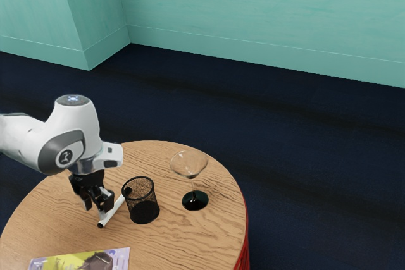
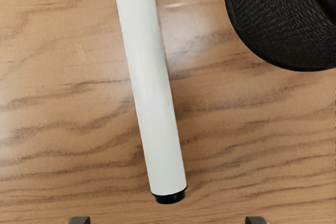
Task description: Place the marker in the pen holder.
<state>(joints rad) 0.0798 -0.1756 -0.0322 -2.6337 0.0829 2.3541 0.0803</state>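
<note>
- Teal wall point(image 1: 253, 11) across top of exterior view, jutting section upper left, dark blue floor point(image 1: 304, 137) below it.
- Round wood table point(image 1: 202, 238) lower left to center; curved edge runs behind the arm, past the glass and down to lower frame, red side point(image 1: 244, 254) under it at lower center-right.
- Bare wood strip between stemmed glass point(image 1: 195, 200) and table's right-hand edge; narrower gap between glass and pen holder point(image 1: 141, 208); more wood between marker and booklet point(image 1: 82, 261) at bottom left.
- Gripper point(image 1: 99, 208) left of pen holder in exterior view, near it; fingers apart, gripping nothing.
- Marker point(image 1: 112, 212) flat on table, slanted, between gripper and pen holder in exterior view; near end just beside the fingertips.
- Wrist view: marker's black-tipped end lies midway across the finger gap, slightly ahead of fingertips; wood shows between marker and pen holder. Finger contact with table: can't tell.
- Marker: smooth white cylinder, black end. Pen holder: black mesh cup, round rim, upright.
- Glass: clear wide bowl, thin stem, dark round base, upright.
- Booklet: glossy-looking, yellow and purple, cut by frame. Table: light brown, wavy grain. Arm point(image 1: 69, 134): white, gray trim.
</note>
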